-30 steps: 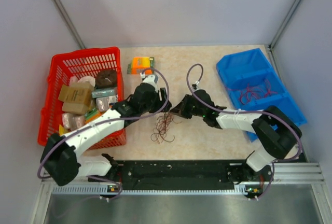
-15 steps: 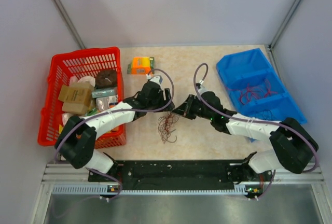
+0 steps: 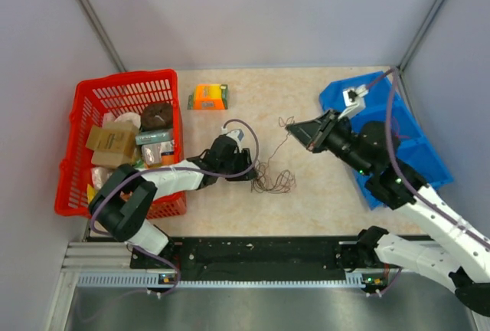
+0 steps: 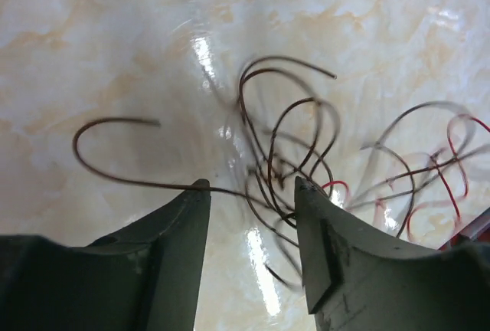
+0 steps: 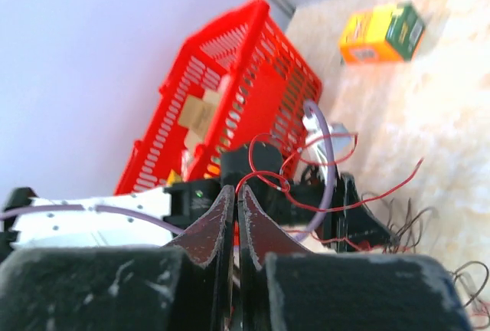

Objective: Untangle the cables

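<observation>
The right end effector [image 3: 297,127], clenched on one red wire [image 5: 321,193], has been raised and swung toward the bin [image 3: 367,86]. That strand is judged partly drawn out. The cables [image 3: 274,182] are left on the bench [image 3: 329,197], straddled by the released left end effector [image 4: 249,187].

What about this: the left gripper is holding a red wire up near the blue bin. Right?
No, it is the right gripper that holds a red wire up near the blue bin. The right wrist view shows it pinched.
</observation>
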### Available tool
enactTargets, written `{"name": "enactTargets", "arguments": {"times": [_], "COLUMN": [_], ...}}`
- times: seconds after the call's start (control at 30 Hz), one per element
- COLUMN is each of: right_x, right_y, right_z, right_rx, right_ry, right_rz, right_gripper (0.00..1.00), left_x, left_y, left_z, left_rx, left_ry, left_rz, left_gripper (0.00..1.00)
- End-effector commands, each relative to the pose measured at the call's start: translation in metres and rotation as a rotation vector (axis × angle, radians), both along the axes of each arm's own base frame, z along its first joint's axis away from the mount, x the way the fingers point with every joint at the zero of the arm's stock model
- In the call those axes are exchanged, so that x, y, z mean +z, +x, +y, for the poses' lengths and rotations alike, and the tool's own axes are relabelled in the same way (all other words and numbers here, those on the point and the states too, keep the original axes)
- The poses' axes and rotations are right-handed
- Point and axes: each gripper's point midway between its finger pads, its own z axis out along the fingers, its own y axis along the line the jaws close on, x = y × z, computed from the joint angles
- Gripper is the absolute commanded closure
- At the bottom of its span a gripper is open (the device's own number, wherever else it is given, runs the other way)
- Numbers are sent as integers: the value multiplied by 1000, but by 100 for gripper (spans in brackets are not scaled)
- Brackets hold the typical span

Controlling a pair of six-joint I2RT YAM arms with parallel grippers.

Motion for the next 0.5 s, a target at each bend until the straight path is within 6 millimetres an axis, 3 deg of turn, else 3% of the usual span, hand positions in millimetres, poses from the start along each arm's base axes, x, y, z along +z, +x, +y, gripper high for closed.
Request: {"name": "enactTargets", "arguments": {"times": [0.0,0.2,0.3,0.37,0.47], "right_x": [65,163,198,221,238], "right_y": [-2,0,-4,-11,-8], "right_z": [-48,-124,-165,-180,-207], "right_rx": [-153,-441,-604,-652,-788], "right_ry": [-96,-263,-310,-298,-366], "right_rz": [-153,-361,-409,-450,-460], "right_gripper": [100,100,100,100,100], "left_x": [-5,-2,-1,-4,-9], "left_y": [4,8,10,10,11], "left_z": [-3,10,18,26,38], "left_rx": [-20,-8,5,20,44], "left_ry": [-20,47,81,123,174], "left_rz": [-32,-75,-99,-103,-117], "left_gripper": [57,85,98,100,100]}}
